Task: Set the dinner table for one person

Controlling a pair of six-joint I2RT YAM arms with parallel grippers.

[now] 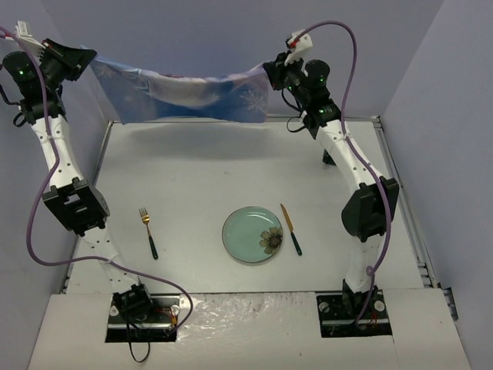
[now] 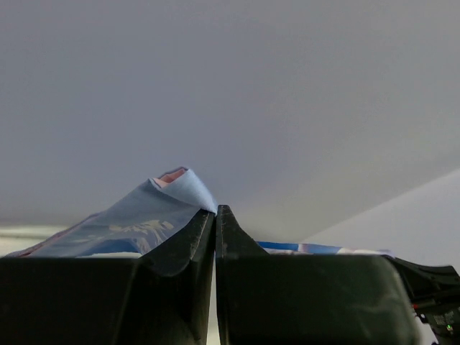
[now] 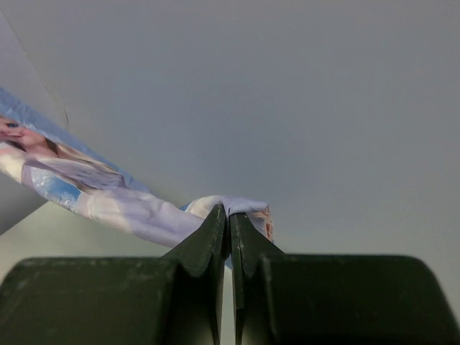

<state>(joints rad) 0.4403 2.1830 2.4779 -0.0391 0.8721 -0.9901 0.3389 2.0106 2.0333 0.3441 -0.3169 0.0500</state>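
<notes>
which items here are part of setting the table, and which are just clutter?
Job:
dinner table
placemat, pinched by left fingers and right fingers
plate
fork
knife

Lying about:
no loose clutter visible; only the arms' purple cables

The counter (image 1: 231, 162) is coloured plain white. The placemat (image 1: 185, 96) is printed in blue and pale lilac with white snowflakes and a cartoon figure. The plate (image 1: 243, 228) is glazed pale green and marked with a dark flower (image 1: 270, 240). Gold heads and dark green handles are shown by the fork (image 1: 149, 233) and knife (image 1: 290, 229).
</notes>
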